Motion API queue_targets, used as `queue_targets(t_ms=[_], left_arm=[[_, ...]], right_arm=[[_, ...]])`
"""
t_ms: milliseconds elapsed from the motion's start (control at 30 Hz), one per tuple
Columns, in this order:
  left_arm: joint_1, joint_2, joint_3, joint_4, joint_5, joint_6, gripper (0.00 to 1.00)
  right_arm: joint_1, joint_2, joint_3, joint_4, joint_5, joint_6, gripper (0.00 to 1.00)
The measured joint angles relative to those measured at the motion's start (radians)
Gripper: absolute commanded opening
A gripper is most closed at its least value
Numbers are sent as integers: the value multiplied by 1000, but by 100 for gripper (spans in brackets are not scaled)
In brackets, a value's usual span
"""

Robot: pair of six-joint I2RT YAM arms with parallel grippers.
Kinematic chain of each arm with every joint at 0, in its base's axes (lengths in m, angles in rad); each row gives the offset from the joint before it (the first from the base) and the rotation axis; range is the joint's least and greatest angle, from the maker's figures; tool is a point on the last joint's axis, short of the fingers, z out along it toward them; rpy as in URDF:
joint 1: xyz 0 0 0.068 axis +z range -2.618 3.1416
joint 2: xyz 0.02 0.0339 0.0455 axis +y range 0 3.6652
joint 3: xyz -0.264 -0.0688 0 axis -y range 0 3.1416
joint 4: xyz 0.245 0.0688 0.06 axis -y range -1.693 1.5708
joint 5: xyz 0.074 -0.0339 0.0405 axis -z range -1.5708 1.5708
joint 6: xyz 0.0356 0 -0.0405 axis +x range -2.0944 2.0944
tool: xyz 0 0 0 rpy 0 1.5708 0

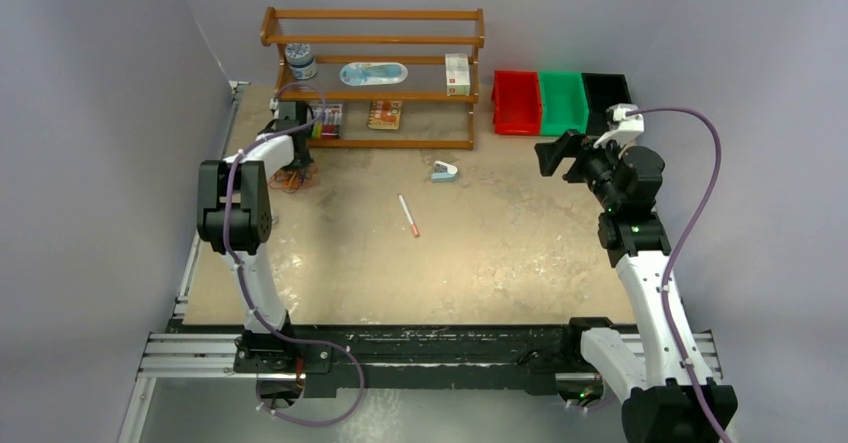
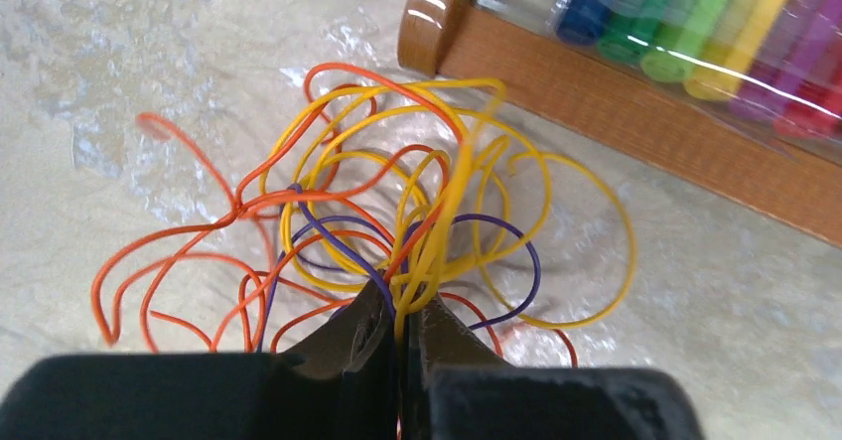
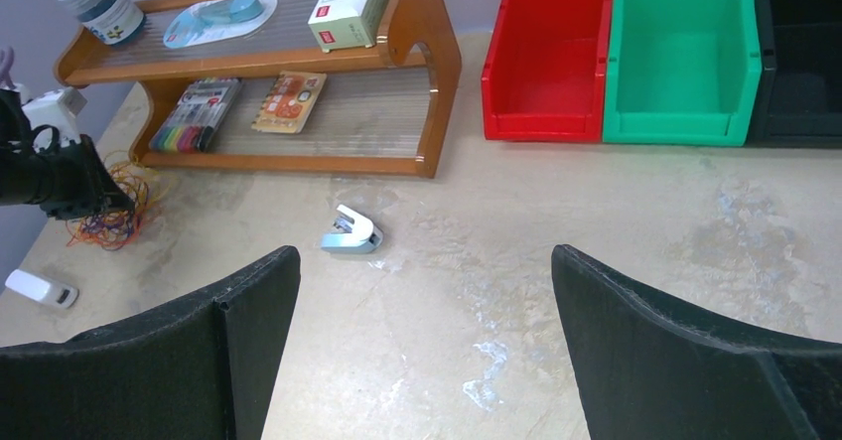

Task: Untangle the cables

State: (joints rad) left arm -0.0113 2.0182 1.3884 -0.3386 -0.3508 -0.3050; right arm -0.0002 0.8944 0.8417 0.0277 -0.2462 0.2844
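Beige desk [image 1: 500, 253] carries a wooden shelf [image 1: 372, 13] at the far side. The right arm [image 1: 650, 283] holds its jaws wide apart; the left arm [image 1: 245, 198] has its jaws clamped on the cables [image 2: 425, 256], an orange, yellow and purple tangle just beside the shelf's left end.

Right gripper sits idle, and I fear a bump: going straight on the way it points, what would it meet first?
Probably the right end of the wooden shelf; it lies ahead of the open right gripper. Depth is unclear.
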Motion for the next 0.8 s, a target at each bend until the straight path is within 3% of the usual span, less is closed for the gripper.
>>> queue_targets(t_ms=[167, 433, 633, 800], left_arm=[[-54, -68, -9, -45, -12, -48, 0], [-290, -272, -112, -71, -38, -127, 0], [-391, -441, -236, -109, -48, -197, 0], [-604, -504, -259, -121, -79, -255, 0]], right_arm=[[0, -1, 0, 0, 25, 0, 98], [0, -12, 0, -1, 54, 0, 98], [0, 2, 0, -3, 53, -1, 98], [0, 31, 0, -3, 49, 0, 98]])
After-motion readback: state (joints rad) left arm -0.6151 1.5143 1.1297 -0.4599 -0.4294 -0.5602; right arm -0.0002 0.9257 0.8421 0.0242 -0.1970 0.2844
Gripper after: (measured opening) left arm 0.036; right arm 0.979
